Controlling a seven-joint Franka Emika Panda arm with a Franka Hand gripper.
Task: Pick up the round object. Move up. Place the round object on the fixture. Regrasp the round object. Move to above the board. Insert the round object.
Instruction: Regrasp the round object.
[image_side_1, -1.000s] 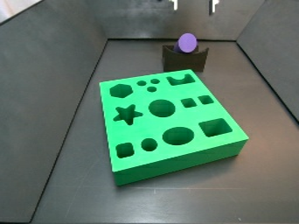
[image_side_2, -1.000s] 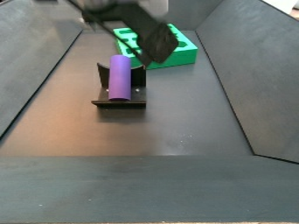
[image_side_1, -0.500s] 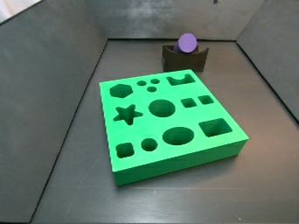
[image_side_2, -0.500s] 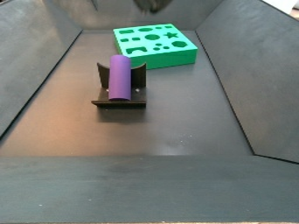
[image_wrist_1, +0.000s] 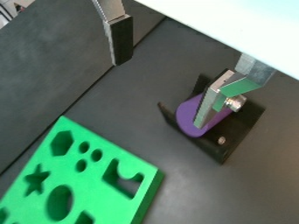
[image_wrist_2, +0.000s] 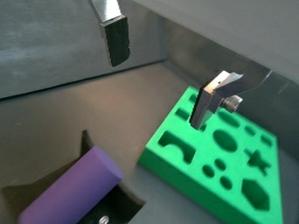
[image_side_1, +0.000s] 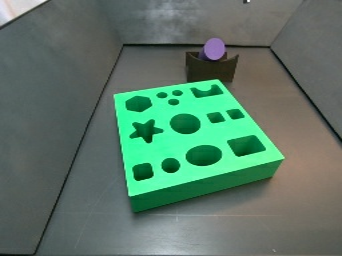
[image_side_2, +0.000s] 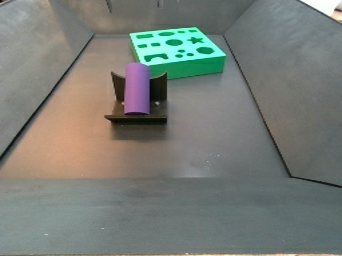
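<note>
End effector (image_wrist_1: 173, 72) open, above fixture (image_wrist_1: 239, 138).

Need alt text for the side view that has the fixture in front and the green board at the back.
A purple round object lies in the notch of the dark fixture on a dark floor, untouched. Behind it, apart from the fixture, sits the green board with its shaped cut-outs. The gripper is out of this view; in a wrist view it hangs open above the peg.
</note>
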